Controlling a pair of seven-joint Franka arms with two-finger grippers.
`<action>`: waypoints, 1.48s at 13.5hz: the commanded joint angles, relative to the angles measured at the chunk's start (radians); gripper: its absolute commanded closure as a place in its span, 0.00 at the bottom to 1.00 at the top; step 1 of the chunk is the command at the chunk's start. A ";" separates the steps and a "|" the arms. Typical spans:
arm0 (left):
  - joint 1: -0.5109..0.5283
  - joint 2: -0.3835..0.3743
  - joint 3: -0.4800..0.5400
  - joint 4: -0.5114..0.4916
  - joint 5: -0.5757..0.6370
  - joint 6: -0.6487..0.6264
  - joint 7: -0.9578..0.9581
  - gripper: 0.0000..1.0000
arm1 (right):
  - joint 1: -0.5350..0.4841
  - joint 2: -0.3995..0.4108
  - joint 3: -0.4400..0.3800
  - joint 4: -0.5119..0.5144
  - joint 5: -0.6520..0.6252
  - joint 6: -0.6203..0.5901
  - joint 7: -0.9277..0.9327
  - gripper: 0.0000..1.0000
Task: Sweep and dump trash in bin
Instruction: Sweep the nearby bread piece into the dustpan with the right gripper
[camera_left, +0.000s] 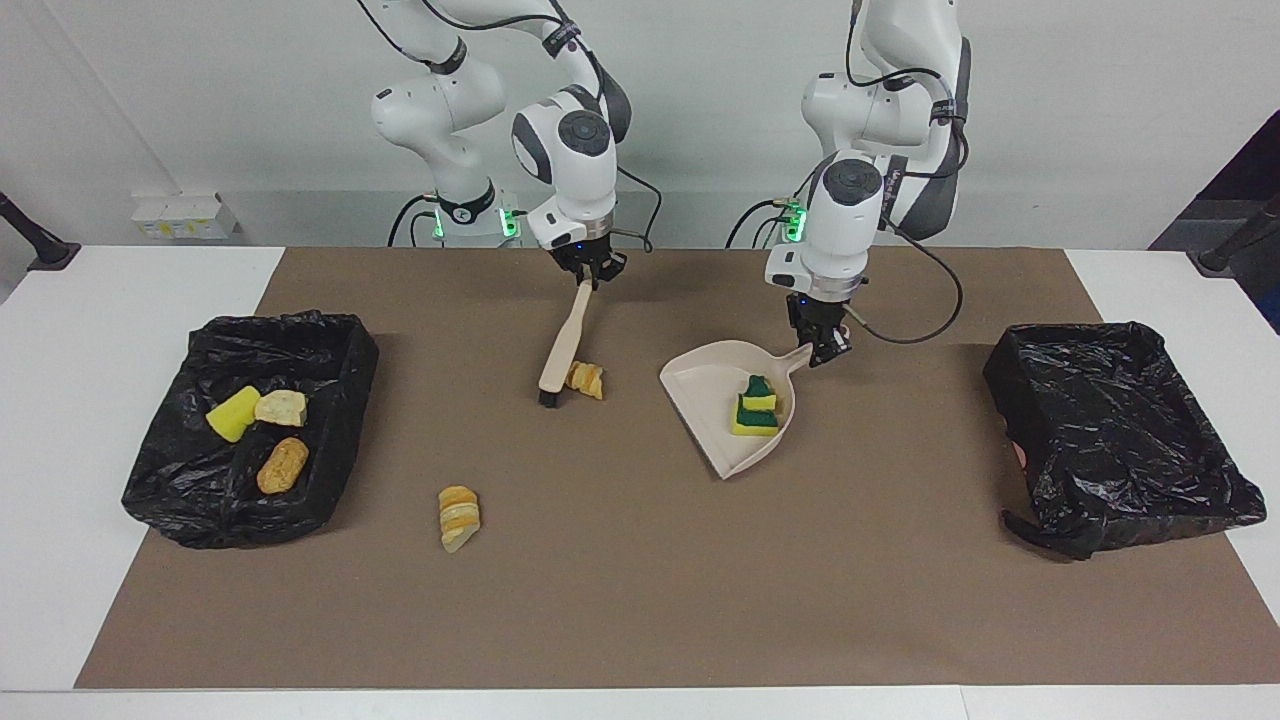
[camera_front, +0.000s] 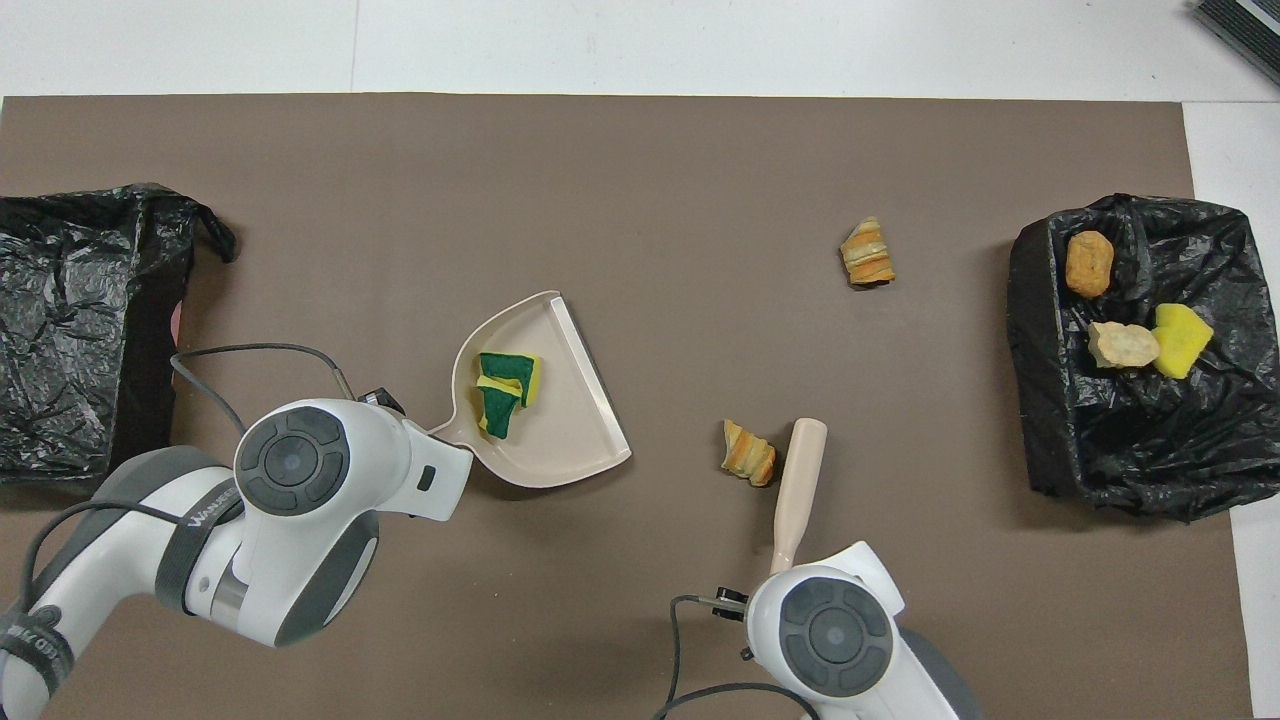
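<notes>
The right gripper (camera_left: 592, 274) is pinching the brush (camera_left: 560, 350) beside a bread bit (camera_left: 585, 380); the left gripper (camera_left: 826, 348) is pinching the dustpan (camera_left: 712, 390). Next, the brush needs to push the bread into it.

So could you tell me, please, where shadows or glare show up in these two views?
Facing view: soft shadows lie on the mat under the dustpan and beside the brush. Overhead view: the black bin liners show glossy glints, and the dustpan casts a faint shadow.
</notes>
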 joint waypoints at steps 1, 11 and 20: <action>-0.035 -0.022 0.011 -0.020 -0.012 -0.057 0.011 1.00 | -0.006 0.168 0.005 0.169 0.076 -0.001 -0.081 1.00; -0.061 0.025 0.018 0.000 -0.012 -0.017 -0.042 1.00 | 0.130 0.135 0.017 0.237 0.257 -0.009 -0.320 1.00; -0.025 0.073 0.015 0.068 -0.012 -0.002 -0.093 1.00 | -0.035 0.067 0.009 0.221 0.140 -0.121 -0.567 1.00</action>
